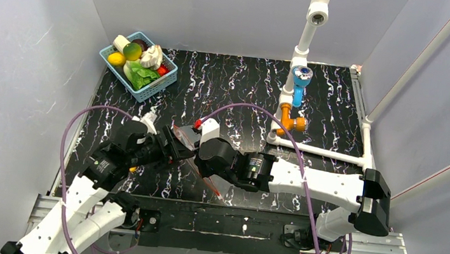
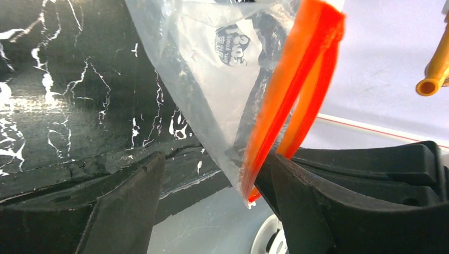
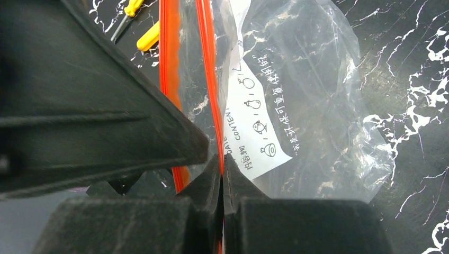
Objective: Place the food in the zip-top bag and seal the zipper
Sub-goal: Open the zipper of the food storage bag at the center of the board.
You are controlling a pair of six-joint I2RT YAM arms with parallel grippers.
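The clear zip-top bag [image 1: 184, 136] hangs above the black mat between my two grippers. My right gripper [image 3: 222, 164] is shut on one lip of its red-orange zipper [image 3: 212, 79], and the mouth is parted. The bag [image 3: 317, 106] carries a white label and looks empty. My left gripper [image 2: 212, 161] stands open around the bag's lower corner [image 2: 249, 193], and the zipper [image 2: 296, 95] rests against its right finger [image 2: 317, 211]. The food lies in the blue basket [image 1: 156, 90]: green lettuce [image 1: 141, 78], a yellow-green fruit [image 1: 132, 50] and a white garlic-like piece [image 1: 151, 58].
A white pipe frame with orange and blue fittings [image 1: 292, 103] stands at the back right of the mat. A yellow-handled tool [image 3: 148, 37] lies on the mat to the left of the bag. Grey walls close in the left, back and right sides.
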